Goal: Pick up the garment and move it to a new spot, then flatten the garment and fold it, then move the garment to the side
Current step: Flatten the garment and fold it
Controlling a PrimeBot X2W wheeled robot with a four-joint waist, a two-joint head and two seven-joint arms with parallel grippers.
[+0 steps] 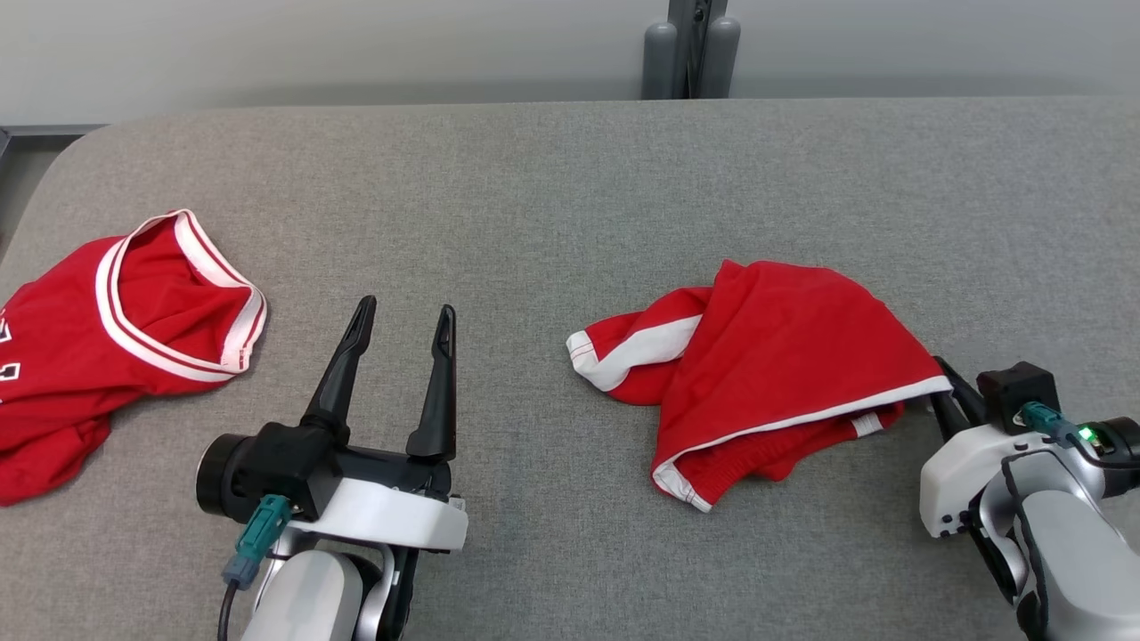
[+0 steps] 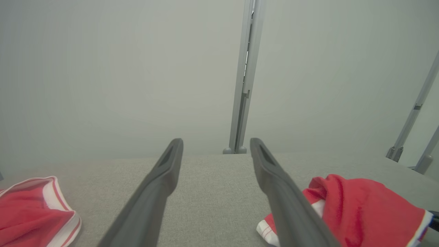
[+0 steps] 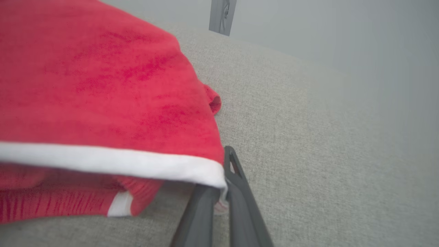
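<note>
At garment point(image 1: 784, 356) hem corner, right gripper point(image 3: 227, 161) pinches edge; left gripper point(image 1: 405, 312) spread, well apart.

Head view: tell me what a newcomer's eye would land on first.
Two bright red pieces lie on the grey table: a crumpled red garment right of centre and a red jersey at the left edge. The right gripper, at the garment's lower right corner, has its fingers shut on the white-trimmed hem. The left gripper sits between the two pieces, fingers open, holding nothing.
</note>
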